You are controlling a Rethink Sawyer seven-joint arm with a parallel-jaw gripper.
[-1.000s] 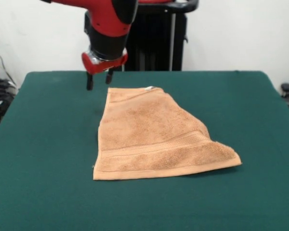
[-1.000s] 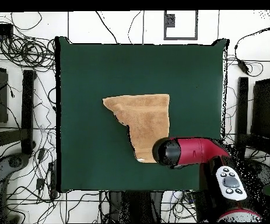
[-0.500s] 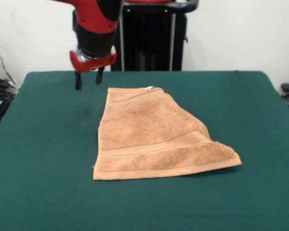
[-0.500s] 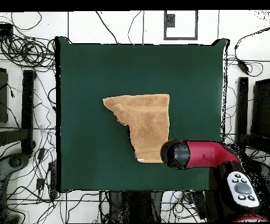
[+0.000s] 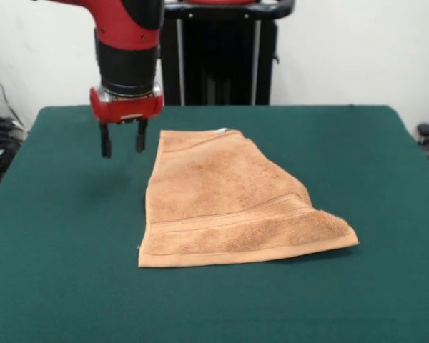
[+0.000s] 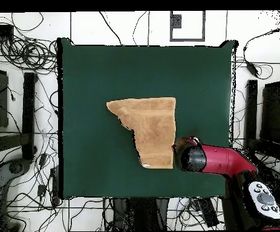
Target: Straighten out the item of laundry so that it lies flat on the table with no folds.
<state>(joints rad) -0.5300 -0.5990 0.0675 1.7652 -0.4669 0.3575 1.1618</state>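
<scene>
Towel (image 5: 225, 204): one, orange-tan, mid-table (image 5: 357, 300), one side still folded over into a slanted edge; white tag (image 5: 221, 130) at far edge. Claw (image 5: 121, 143): one, released and empty, hovering above bare felt just beside the towel's far corner. Handling advice: pinch only the top layer at the folded edge, draw it outward low and slow until flat.
</scene>
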